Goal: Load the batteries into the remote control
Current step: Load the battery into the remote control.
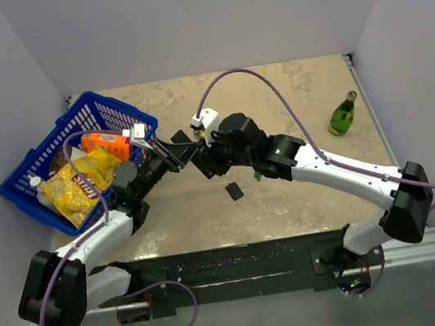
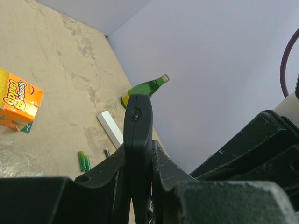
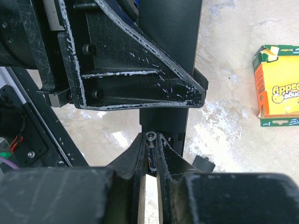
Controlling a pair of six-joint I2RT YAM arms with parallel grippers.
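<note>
One battery (image 3: 151, 138) sits pinched in my right hand (image 3: 150, 145) at lower centre, so I line it squarely with the remote control (image 2: 138, 126) my left hand (image 2: 138, 157) clamps.

remote control (image 2: 138, 135) black | batteries (image 2: 84, 162) green | bottle (image 1: 343, 114) green | box (image 3: 280, 84) orange | basket (image 1: 45, 143) blue | bar (image 2: 110, 129) white | table (image 1: 292, 217) mottled beige
</note>
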